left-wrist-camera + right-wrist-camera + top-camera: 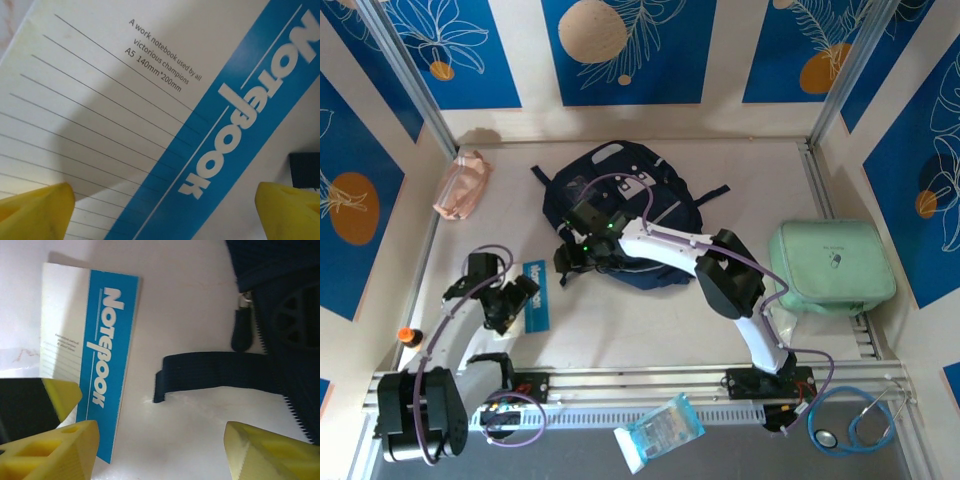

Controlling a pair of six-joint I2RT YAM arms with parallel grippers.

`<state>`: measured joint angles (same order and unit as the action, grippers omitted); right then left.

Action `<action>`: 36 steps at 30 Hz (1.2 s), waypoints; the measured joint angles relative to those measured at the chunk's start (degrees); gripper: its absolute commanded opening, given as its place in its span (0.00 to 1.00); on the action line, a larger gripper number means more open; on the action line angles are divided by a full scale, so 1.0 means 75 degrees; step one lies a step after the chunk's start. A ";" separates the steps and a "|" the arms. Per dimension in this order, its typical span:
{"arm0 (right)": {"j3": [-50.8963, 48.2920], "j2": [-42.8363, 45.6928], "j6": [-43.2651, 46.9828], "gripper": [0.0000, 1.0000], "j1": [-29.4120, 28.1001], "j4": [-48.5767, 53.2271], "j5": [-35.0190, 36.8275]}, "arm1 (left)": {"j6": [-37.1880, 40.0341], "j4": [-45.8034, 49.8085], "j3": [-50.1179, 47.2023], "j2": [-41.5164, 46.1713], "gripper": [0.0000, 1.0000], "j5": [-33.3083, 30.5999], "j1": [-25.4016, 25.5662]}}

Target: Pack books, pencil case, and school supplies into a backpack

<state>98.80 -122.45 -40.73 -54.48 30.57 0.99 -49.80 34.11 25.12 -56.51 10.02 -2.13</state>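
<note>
Notebook cover sits right under your left wrist camera: white with ruled lines and a slanted blue band that reads NOTEBOOK. Your left gripper hangs over it with its yellow fingertips spread wide at either side of the cover, clamped on nothing. From above, you can see the notebook lying flat on the bench, with the left gripper over its left edge. It lies just left of the dark navy backpack and apart from it. Your right gripper is at the backpack's near-left edge. In its wrist view the right gripper has its jaws apart with only bare bench between them. A dark strap lies ahead of them, a zipper pull hangs by the backpack, and the notebook is off to the left. Farther out, the pink pouch rests near the far-left corner, well apart from the backpack, and the orange-capped tube lies at the bench's left edge beside your left arm. On the right sits a mint-green case. At the near edge, a plastic-wrapped packet lies between the arm bases, and a stethoscope lies at the right.
</note>
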 measured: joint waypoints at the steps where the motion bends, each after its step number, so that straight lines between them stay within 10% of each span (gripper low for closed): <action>1: -0.0052 0.0003 -0.0015 0.67 0.0032 -0.0006 -0.0003 | -0.0224 -0.0146 -0.0047 0.0032 0.93 0.0006 0.0201; 14: -0.0344 0.0184 -0.0224 0.61 0.0297 -0.0096 -0.0114 | -0.1221 -0.0627 0.1075 -0.0924 0.95 -0.0452 0.1769; 27: 0.1128 -0.0586 0.0003 0.33 -0.0137 0.0055 -0.0545 | 0.1422 0.0178 0.1958 -0.1632 0.87 -0.1087 -0.0697; 36: 0.2509 -0.1909 0.0210 0.33 -0.0385 0.0839 -0.0740 | 0.1862 -0.0009 0.1582 -0.1760 0.73 -0.0434 -0.0857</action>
<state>117.62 -136.77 -39.16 -57.36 36.86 -4.56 -35.83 34.04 36.99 -69.71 6.76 -8.56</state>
